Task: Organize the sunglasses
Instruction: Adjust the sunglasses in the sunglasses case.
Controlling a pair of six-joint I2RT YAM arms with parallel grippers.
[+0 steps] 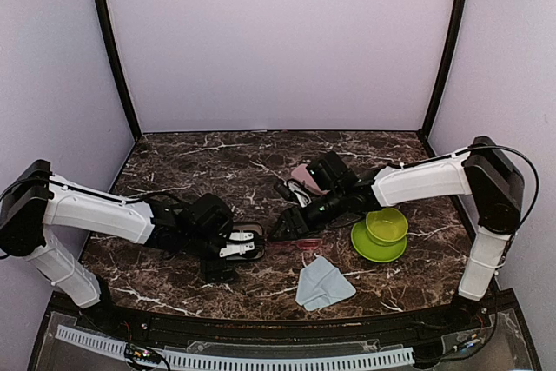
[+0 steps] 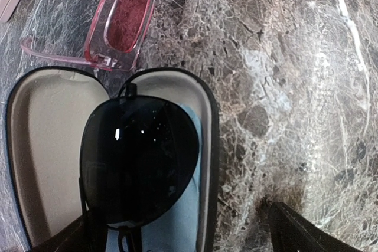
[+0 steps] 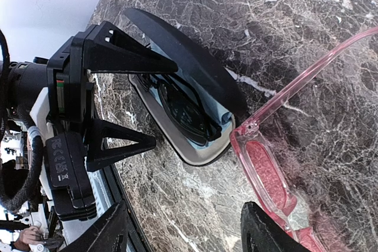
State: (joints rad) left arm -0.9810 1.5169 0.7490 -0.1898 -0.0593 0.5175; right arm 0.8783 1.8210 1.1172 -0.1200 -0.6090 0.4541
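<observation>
Resting in case [image 2: 41, 146]: black sunglasses [image 2: 139, 157], dark lenses; translucent pink sunglasses [image 2: 127, 10] beside; left tool [image 3: 165, 104], right tool [image 3: 184, 210] spread.

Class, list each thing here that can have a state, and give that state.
black case: open
black sunglasses: lying inside the case
red-pink sunglasses: on the table, temple unfolded
light blue cloth: loosely folded, on the table
left gripper: open
right gripper: open
</observation>
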